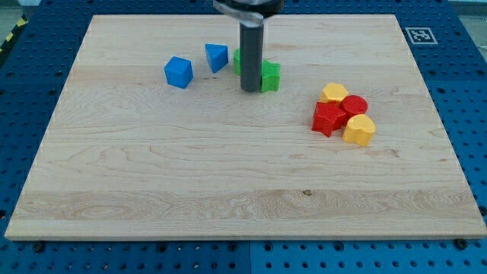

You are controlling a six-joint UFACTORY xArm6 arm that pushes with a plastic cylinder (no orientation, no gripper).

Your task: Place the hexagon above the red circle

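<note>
A red circle (354, 105) sits in a tight cluster at the view's right. A yellow hexagon block (333, 93) touches it at its upper left. A yellow heart-like block (359, 129) touches it from below. A red star-like block (329, 118) lies at its lower left. My dark rod comes down from the view's top, and my tip (249, 90) rests on the board between two green blocks, well left of the cluster. It touches or nearly touches the green star-like block (270, 76) on its right. The other green block (238, 61) is partly hidden behind the rod.
A blue cube (179, 72) and a blue wedge-like block (216, 57) lie left of my tip, near the view's top. The wooden board (228, 190) sits on a blue perforated table. A black-and-white marker (420, 34) is by the board's top right corner.
</note>
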